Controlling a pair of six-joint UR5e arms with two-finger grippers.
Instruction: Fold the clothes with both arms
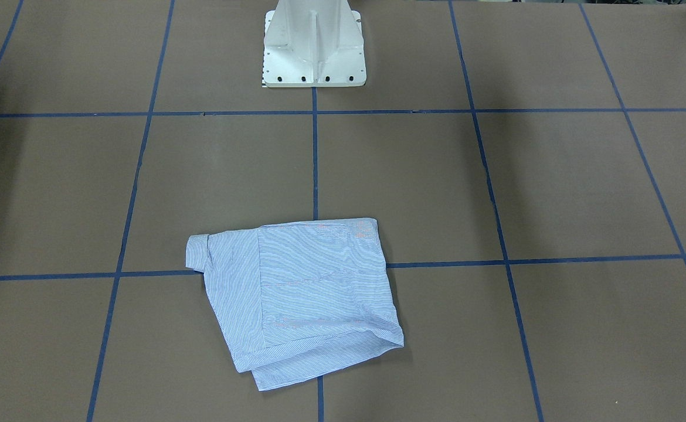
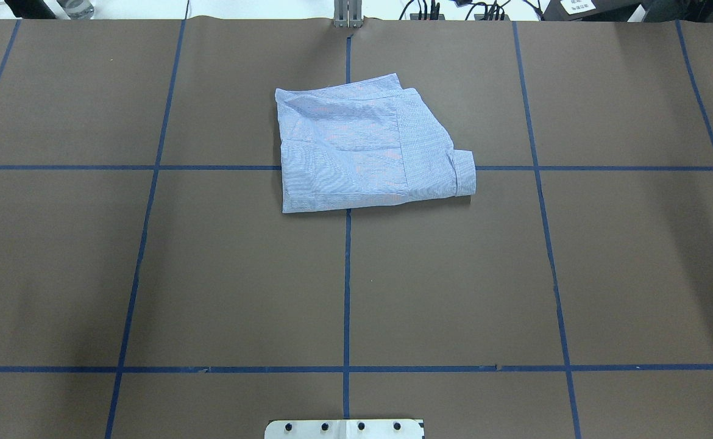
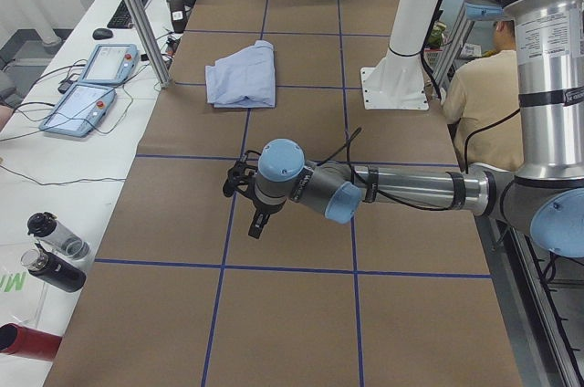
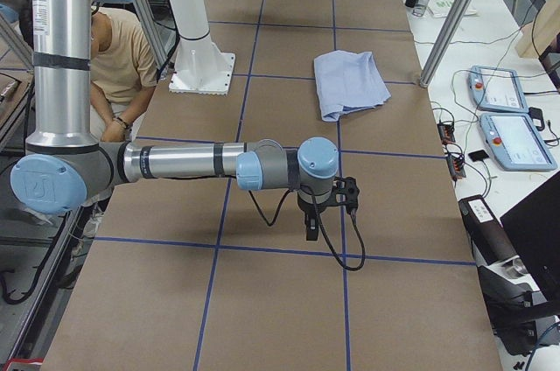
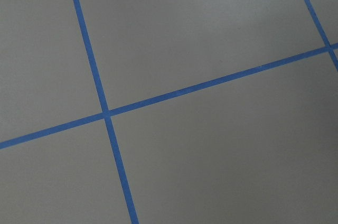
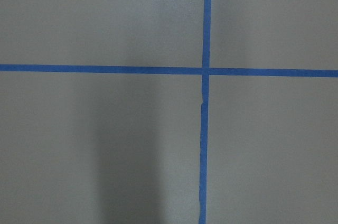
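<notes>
The clothes are one light blue striped shirt [image 1: 313, 287] [image 2: 356, 146], folded into a rough rectangle with a cuff sticking out at one side. It lies flat on the brown table, across a blue tape line, with nothing touching it. My left arm [image 3: 383, 188] stretches low over the table's left end, and its gripper [image 3: 248, 209] points down, far from the shirt [image 3: 242, 77]. My right arm [image 4: 175, 161] does the same at the right end, gripper [image 4: 312, 224] downward, well short of the shirt [image 4: 350, 82]. Whether either gripper is open or shut I cannot tell. Both wrist views show only brown paper and blue tape.
The white pedestal base [image 1: 313, 47] [image 2: 344, 428] stands at the table's robot side. Teach pendants [image 3: 96, 81] [image 4: 507, 117] and bottles [image 3: 50, 250] lie on the white bench beyond the far edge. A seated person [image 4: 118, 65] is behind the robot.
</notes>
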